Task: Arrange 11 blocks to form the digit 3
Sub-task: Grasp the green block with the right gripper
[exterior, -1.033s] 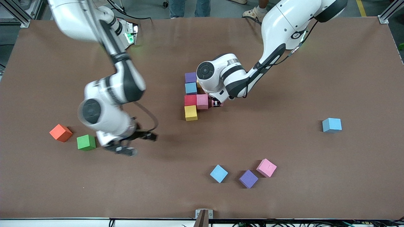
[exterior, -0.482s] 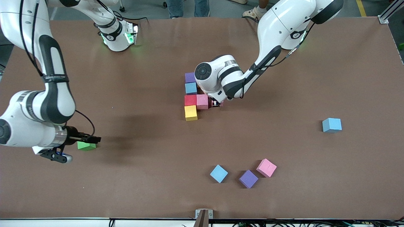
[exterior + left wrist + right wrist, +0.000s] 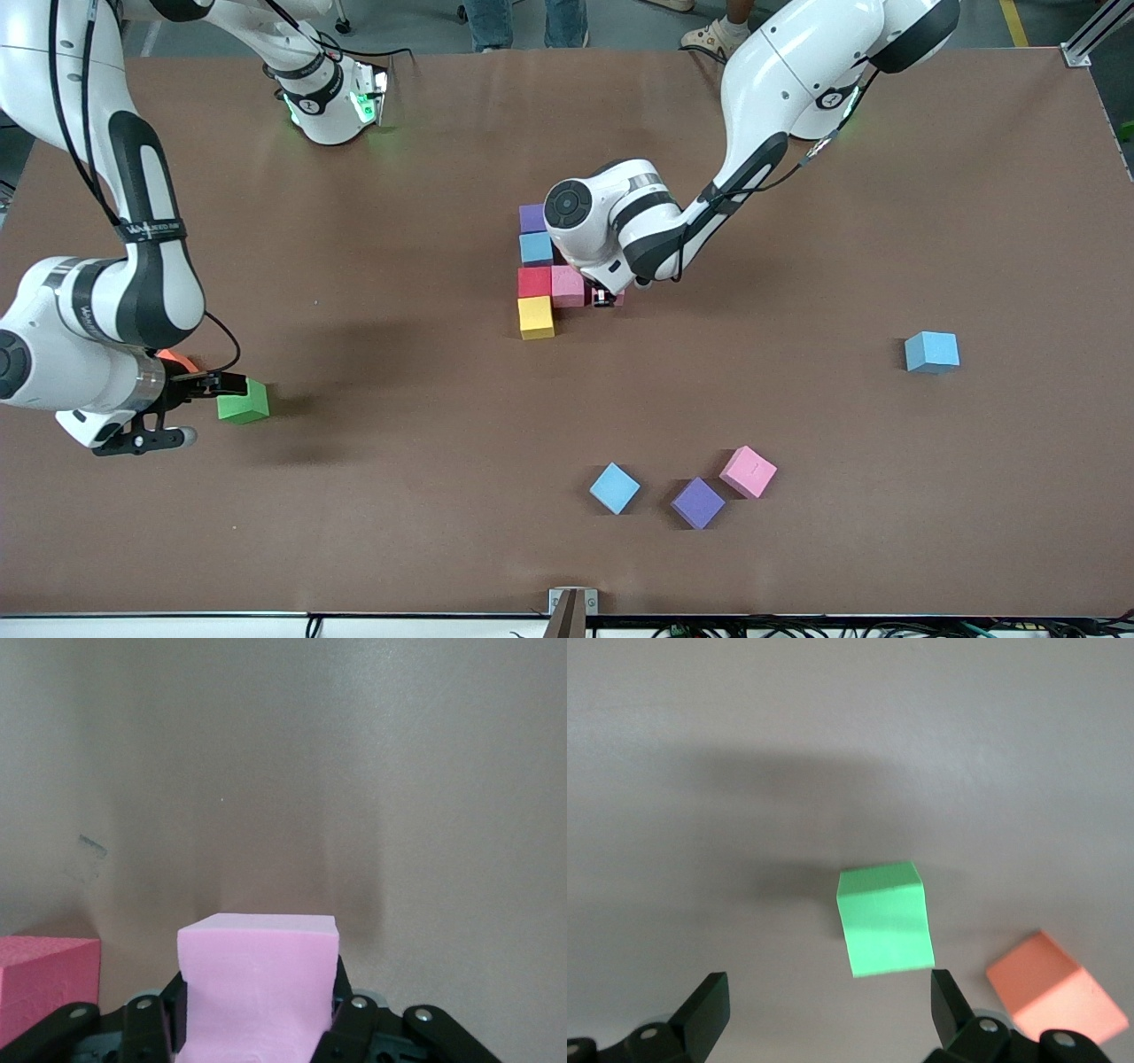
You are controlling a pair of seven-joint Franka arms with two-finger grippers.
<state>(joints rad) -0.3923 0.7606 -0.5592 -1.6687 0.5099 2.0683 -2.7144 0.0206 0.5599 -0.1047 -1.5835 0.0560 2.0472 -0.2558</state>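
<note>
A partly built figure of blocks stands mid-table: purple [image 3: 532, 218], light blue [image 3: 536, 248], red [image 3: 534, 282] and yellow [image 3: 536, 317] in a line, with a pink one [image 3: 568, 285] beside the red. My left gripper [image 3: 604, 298] is low beside that pink block, shut on another pink block [image 3: 257, 979]. Its wrist hides most of the held block in the front view. A green block [image 3: 243, 400] lies toward the right arm's end of the table. My right gripper [image 3: 828, 1010] hovers open just short of the green block [image 3: 884, 918], which is not between the fingers.
An orange cube [image 3: 1054, 988] sits close beside the green block, half hidden under the right wrist in the front view. Loose blocks lie nearer the front camera: light blue [image 3: 614, 487], purple [image 3: 697, 502], pink [image 3: 748, 471]. Another light blue [image 3: 931, 351] lies toward the left arm's end.
My right arm has swung out toward its own end of the table, and its open gripper now faces the green block. The left gripper has barely shifted beside the figure.
</note>
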